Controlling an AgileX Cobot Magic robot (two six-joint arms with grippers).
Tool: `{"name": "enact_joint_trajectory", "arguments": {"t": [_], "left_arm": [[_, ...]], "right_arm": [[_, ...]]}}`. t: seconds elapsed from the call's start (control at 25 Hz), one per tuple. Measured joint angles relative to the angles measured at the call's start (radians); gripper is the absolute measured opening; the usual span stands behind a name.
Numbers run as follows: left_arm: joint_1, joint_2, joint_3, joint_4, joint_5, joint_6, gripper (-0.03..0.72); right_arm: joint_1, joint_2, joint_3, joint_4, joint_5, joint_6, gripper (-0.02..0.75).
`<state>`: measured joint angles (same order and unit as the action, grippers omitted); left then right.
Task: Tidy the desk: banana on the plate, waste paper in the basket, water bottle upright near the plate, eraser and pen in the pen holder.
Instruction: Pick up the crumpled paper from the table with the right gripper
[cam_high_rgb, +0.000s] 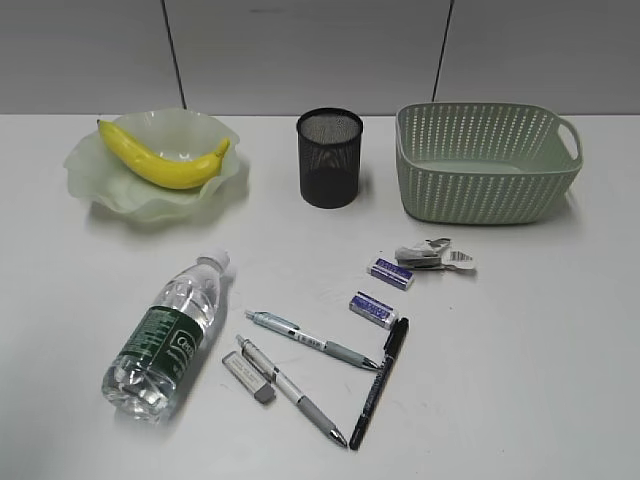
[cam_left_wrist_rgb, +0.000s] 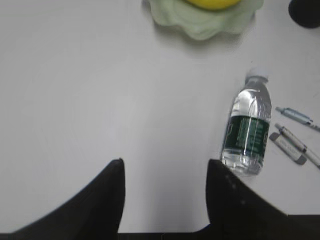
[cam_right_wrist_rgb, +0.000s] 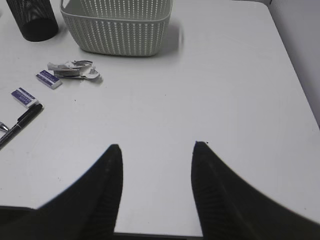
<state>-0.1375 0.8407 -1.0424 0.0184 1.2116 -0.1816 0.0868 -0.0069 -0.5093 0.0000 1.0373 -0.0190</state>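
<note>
The banana (cam_high_rgb: 165, 160) lies on the plate (cam_high_rgb: 105, 185) at the back left. The water bottle (cam_high_rgb: 168, 335) lies on its side at the front left, cap toward the plate; it also shows in the left wrist view (cam_left_wrist_rgb: 246, 129). The waste paper (cam_high_rgb: 435, 254) lies in front of the basket (cam_high_rgb: 485, 160). Two erasers (cam_high_rgb: 391, 272) (cam_high_rgb: 372, 308) and three pens (cam_high_rgb: 312, 340) (cam_high_rgb: 295, 391) (cam_high_rgb: 380, 380) lie mid-desk. The pen holder (cam_high_rgb: 329, 156) stands between plate and basket. My left gripper (cam_left_wrist_rgb: 165, 162) and right gripper (cam_right_wrist_rgb: 156, 146) are open and empty over bare desk; neither shows in the exterior view.
A small grey flat piece (cam_high_rgb: 248, 377) lies beside the pens. The desk (cam_high_rgb: 540, 360) ends at a grey panelled wall behind. In the right wrist view the desk's right edge (cam_right_wrist_rgb: 295, 75) runs close by, with bare tabletop right of the basket (cam_right_wrist_rgb: 120, 30).
</note>
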Motion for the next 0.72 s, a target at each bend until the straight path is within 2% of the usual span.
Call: {"name": "enact_joint_trajectory", "arguments": {"t": [0.2,0.36,0.56,0.72], "left_arm": [[-0.004,-0.306,0.234,0.003,-0.048,0.019,0.388],[-0.028,-0.517,0.369,0.002,-0.098,0.053,0.372],[-0.053,-0.721,0.465,0.0,-0.103,0.106,0.354],[-0.054,-0.816,0.49,0.0,-0.123,0.115,0.352]], "right_arm": [[0.0,0.0,0.0,0.0,0.0,0.0,0.368],[0.0,0.0,0.0,0.0,0.0,0.0,0.368],[0.0,0.0,0.0,0.0,0.0,-0.008,0.363],[0.0,0.025,-0.005,0.072,-0.01,-0.106,0.34]]}}
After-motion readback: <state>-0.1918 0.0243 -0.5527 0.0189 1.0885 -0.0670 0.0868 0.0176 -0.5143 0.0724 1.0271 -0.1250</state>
